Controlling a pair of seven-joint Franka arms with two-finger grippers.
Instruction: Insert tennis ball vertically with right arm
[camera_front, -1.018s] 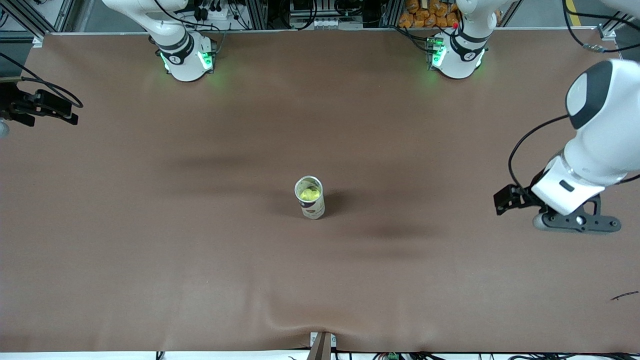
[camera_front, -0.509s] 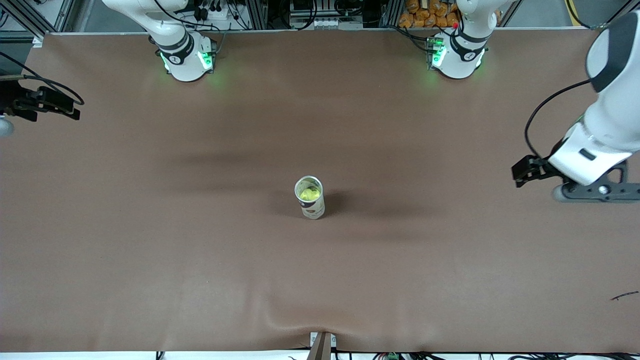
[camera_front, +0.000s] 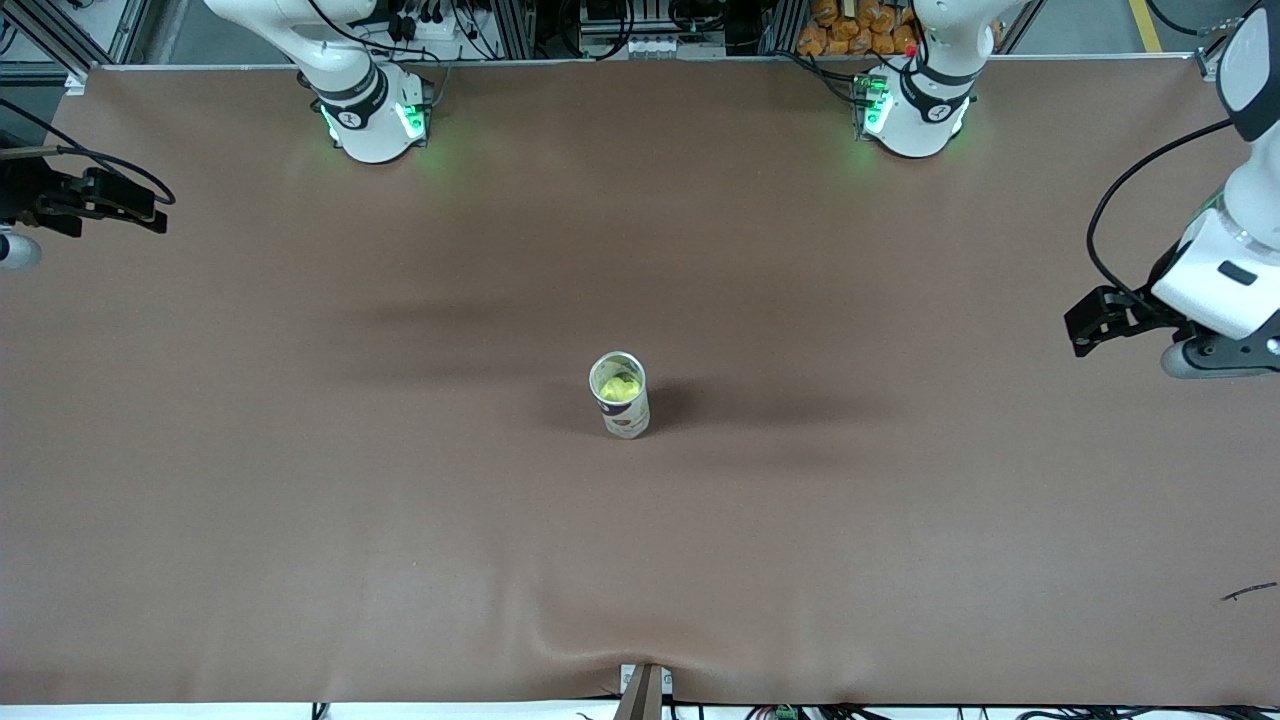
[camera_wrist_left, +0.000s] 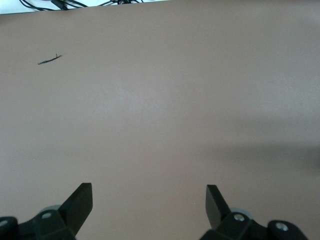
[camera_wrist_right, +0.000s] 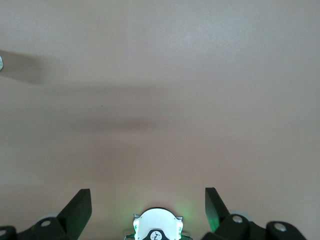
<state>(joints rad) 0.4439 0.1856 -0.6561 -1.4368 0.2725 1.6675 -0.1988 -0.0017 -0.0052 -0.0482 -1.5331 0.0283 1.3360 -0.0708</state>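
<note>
A yellow-green tennis ball sits inside an upright open-topped can at the middle of the brown table. My right gripper is up at the right arm's end of the table, well away from the can. In the right wrist view it is open and empty, over bare table with its own arm's base showing between the fingers. My left gripper is over the left arm's end of the table. In the left wrist view it is open and empty.
The two arm bases with green lights stand along the table's back edge. A small dark mark lies near the front corner at the left arm's end; it also shows in the left wrist view. A bracket sits at the front edge.
My left arm has swung outward toward its end of the table and toward the bases' edge. My right gripper has drifted slightly. The can and ball have not moved.
</note>
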